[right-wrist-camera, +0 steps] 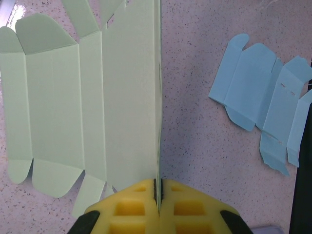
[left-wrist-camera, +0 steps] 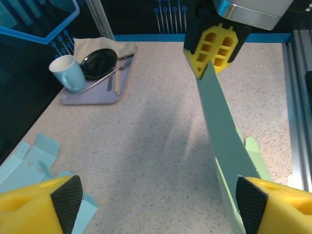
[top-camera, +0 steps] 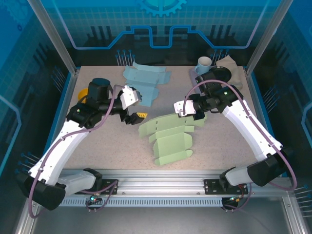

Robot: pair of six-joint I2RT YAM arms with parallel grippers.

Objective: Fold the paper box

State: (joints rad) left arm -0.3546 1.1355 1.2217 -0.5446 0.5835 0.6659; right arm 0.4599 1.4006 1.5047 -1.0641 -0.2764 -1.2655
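Now clamped onto far edge of green paper box (top-camera: 168,139) with right gripper (right-wrist-camera: 158,187); left gripper (top-camera: 133,109) spread apart, just left.

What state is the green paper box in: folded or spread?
Mostly spread. The green paper box lies flat, one edge panel raised upright, pinched by the right end effector.

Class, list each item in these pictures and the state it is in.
green box: mostly flat, one edge pinched and raised.
blue box: flat, unfolded.
left tool: open, empty.
right tool: shut on green box.
mug: upright.
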